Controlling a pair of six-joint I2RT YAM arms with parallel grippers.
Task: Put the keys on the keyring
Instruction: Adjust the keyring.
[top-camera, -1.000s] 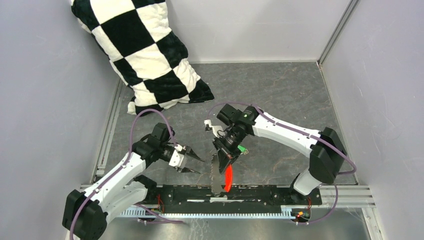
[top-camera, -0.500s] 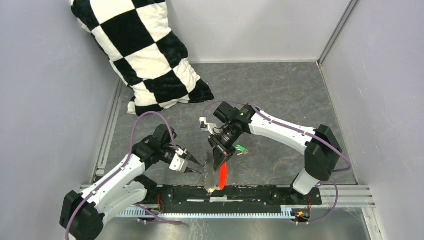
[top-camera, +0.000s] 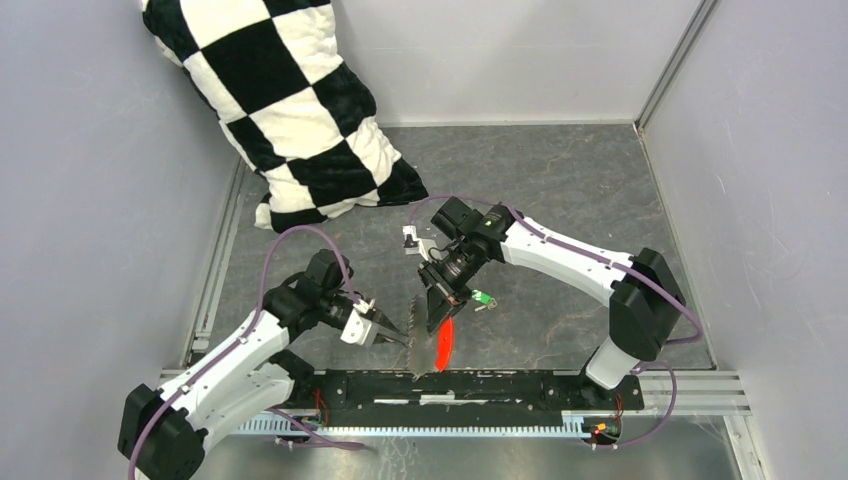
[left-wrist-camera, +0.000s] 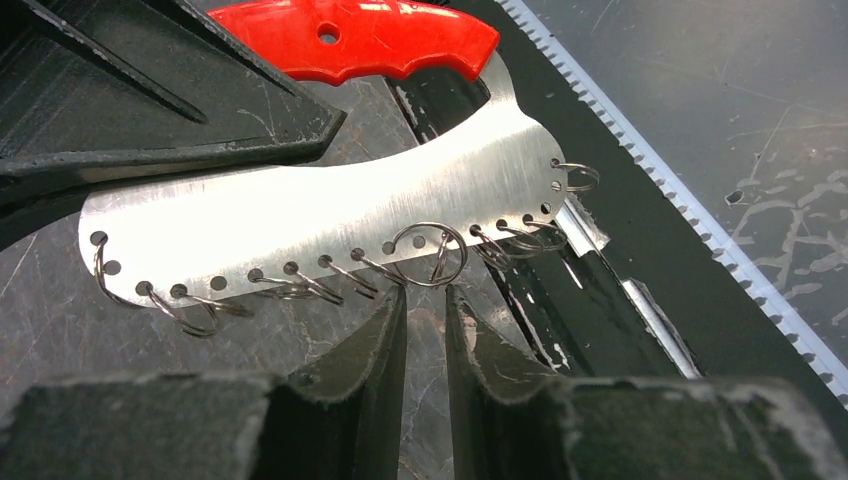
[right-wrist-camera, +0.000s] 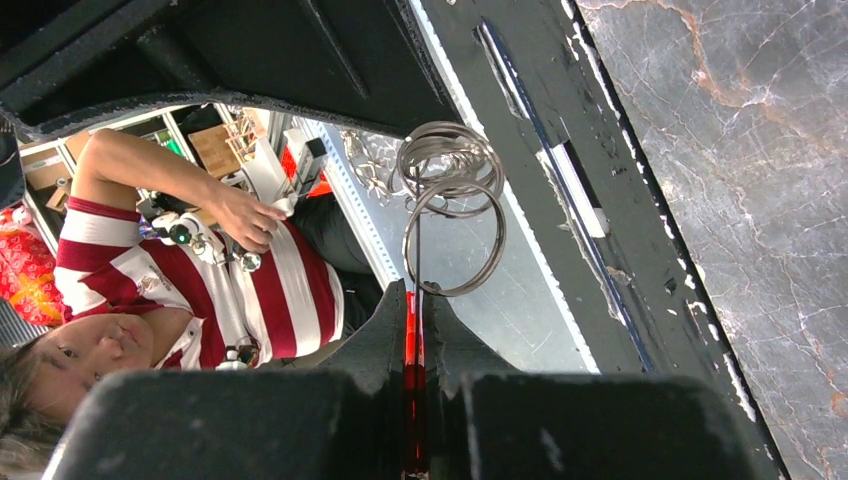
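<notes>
Keyring (top-camera: 443, 348) hangs over the table's (top-camera: 560, 180) near edge, its long axis running from the right tool (top-camera: 437, 310) toward that edge. That tool is clamped on the red tag (left-wrist-camera: 350, 40), carrying the silvery plate (left-wrist-camera: 330, 200). Left tool (left-wrist-camera: 425, 310) points at the plate from the left, its jaws a slim gap apart and gripping nothing, with one ring (left-wrist-camera: 430, 253) just ahead of the tips. Key (top-camera: 483, 298) lies on the table just right of the right tool, on the far side from the left tool, so the right arm is nearer it.
</notes>
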